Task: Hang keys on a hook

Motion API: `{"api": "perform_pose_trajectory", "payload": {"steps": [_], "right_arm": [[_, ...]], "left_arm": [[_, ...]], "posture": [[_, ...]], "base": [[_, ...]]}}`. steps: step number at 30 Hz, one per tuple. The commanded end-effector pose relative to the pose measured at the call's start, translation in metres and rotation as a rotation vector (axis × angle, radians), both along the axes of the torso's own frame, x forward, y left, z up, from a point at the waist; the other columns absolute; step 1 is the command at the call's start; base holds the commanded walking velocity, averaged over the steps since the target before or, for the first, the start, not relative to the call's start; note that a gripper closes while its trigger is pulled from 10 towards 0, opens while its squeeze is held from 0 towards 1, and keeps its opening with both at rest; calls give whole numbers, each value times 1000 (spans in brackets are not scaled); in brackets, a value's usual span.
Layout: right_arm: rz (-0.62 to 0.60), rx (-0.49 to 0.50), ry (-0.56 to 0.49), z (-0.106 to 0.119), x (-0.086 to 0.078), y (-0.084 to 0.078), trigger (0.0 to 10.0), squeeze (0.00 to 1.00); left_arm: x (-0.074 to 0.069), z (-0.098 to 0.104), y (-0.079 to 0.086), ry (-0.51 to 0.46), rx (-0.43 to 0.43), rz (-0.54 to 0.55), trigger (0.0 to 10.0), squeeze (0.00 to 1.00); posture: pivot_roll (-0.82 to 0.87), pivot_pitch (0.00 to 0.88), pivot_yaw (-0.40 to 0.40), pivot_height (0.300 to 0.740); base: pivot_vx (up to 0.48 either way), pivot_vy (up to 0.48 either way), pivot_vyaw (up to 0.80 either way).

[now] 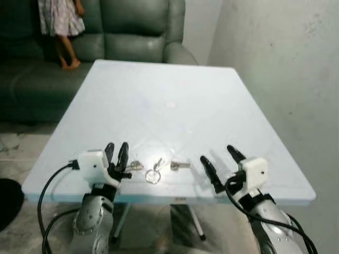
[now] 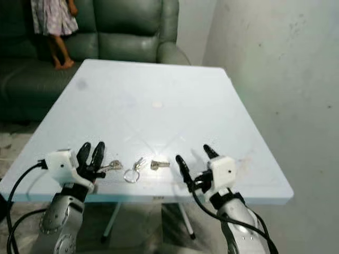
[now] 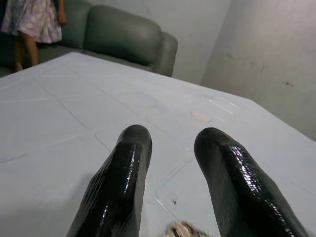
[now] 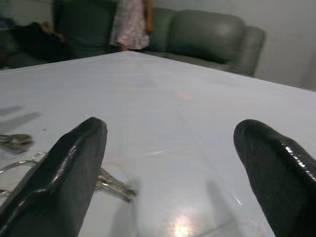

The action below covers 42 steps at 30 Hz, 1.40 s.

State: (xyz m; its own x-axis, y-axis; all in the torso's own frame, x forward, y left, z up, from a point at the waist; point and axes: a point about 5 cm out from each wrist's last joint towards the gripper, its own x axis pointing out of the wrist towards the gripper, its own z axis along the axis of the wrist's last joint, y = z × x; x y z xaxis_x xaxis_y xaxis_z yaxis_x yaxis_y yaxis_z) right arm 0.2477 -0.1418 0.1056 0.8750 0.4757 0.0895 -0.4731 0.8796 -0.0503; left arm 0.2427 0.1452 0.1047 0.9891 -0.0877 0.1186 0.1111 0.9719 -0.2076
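1. The keys lie flat near the table's front edge, between the 2 grippers: a ring in the middle with 1 key out to each side and 1 short key on top.
2. The left gripper sits at the keys' left end. Its 2 fingers are close together with only a narrow gap, their tips raised and reaching past the leftmost key. It holds nothing.
3. The right gripper hovers just right of the keys with its fingers spread wide and empty. That wide spread likely readies it to close on the ring or the right-hand key.
4. Both arms reach over the front edge, so the pickup looks not yet made. No hook can be made out, so the hanging spot is unknown.
5. The right wrist view shows the ring and a key low beside its left finger, nearer than the head views suggest.
6. The left wrist view shows a bit of metal between its fingers' bases, so that key sits under the gripper.
7. All the views show a sofa beyond the table and a person standing on it.
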Motion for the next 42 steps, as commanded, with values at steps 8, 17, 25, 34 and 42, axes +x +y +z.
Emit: {"api": "perform_pose_trajectory", "payload": {"steps": [8, 17, 25, 34, 42], "right_arm": [[45, -71, 12, 3, 10, -4, 10000, 0], [67, -54, 21, 3, 8, 2, 10000, 0], [61, -52, 31, 1, 5, 1, 10000, 0], [56, -51, 36, 1, 3, 1, 10000, 0], [54, -46, 39, 2, 3, 1, 10000, 0]], "left_arm": [[-8, -6, -7, 12, 0, -32, 10000, 0], [-9, -8, -7, 30, -34, -19, 10000, 0], [-8, -8, -7, 36, -49, -17, 10000, 0], [-8, -7, -6, 36, -37, 5, 10000, 0], [-8, -8, -5, 41, -51, 20, 10000, 0]], "posture": [[145, 0, -95, 740], [147, 0, -104, 740], [140, 0, -101, 740], [138, 0, -104, 740], [138, 0, -106, 740]], "base": [[0, 0, 0], [0, 217, 0], [0, 472, 0], [0, 250, 0], [0, 0, 0]]}}
